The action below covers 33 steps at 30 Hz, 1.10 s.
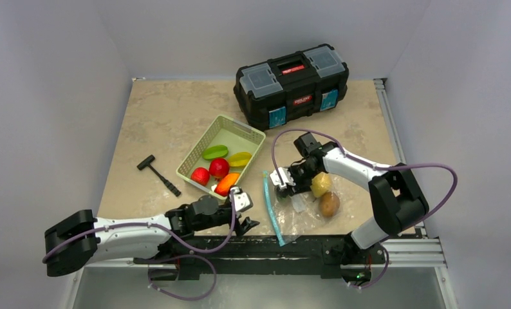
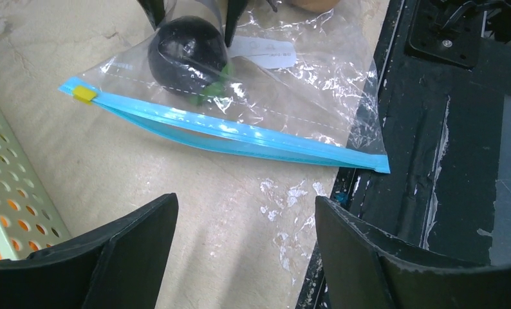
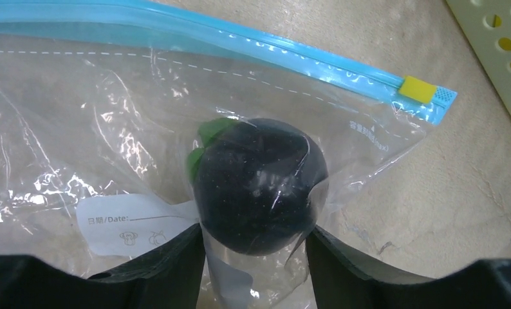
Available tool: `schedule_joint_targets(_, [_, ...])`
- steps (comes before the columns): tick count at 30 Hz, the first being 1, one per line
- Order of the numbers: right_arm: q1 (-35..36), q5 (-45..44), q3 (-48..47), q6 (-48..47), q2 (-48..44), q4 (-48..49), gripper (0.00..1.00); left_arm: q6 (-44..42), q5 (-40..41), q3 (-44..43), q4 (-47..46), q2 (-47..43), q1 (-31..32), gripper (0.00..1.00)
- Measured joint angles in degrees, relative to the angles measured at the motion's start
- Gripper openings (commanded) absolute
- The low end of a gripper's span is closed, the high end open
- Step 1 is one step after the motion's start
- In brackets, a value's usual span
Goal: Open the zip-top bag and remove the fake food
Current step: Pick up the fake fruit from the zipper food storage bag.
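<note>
The zip-top bag (image 1: 298, 215) lies flat at the table's front, right of centre, its teal zip strip (image 2: 240, 132) toward the left arm and the yellow slider (image 2: 84, 94) at the far end. A dark round fruit with a green leaf (image 3: 259, 187) is inside it. My right gripper (image 3: 254, 235) straddles this fruit and presses it through the plastic; it also shows in the top view (image 1: 284, 183). A yellowish fruit (image 1: 321, 184) and a brown one (image 1: 329, 204) lie by the right arm at the bag. My left gripper (image 2: 246, 206) is open and empty, just short of the strip.
The pale green basket (image 1: 250, 132) behind the left gripper holds red, green, yellow and orange fruits. A black toolbox (image 1: 291, 84) stands at the back. A small black hammer (image 1: 157, 174) lies to the left. The black base rail (image 2: 446, 161) runs right beside the bag.
</note>
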<state>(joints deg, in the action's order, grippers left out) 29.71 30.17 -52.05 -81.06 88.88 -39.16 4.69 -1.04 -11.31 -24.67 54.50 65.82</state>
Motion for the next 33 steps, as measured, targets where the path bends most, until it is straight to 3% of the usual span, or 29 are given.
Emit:
schedule_joint_targets(5, [0.0, 1.0, 0.0, -0.2, 0.0, -1.2, 0.21, -1.8, 0.5, 0.0, -2.2, 1.7, 1.0, 0.73])
schedule_joint_targets(15, [0.0, 2.6, 0.0, -0.2, 0.8, -2.2, 0.20, -3.3, 3.0, -0.1, -6.3, 9.9, 1.6, 0.59])
schedule_joint_targets(33, [-0.2, 6.5, -0.8, -0.4, 0.8, -4.3, 0.21, -7.4, 7.3, -6.1, -18.3, 26.2, 3.3, 0.66])
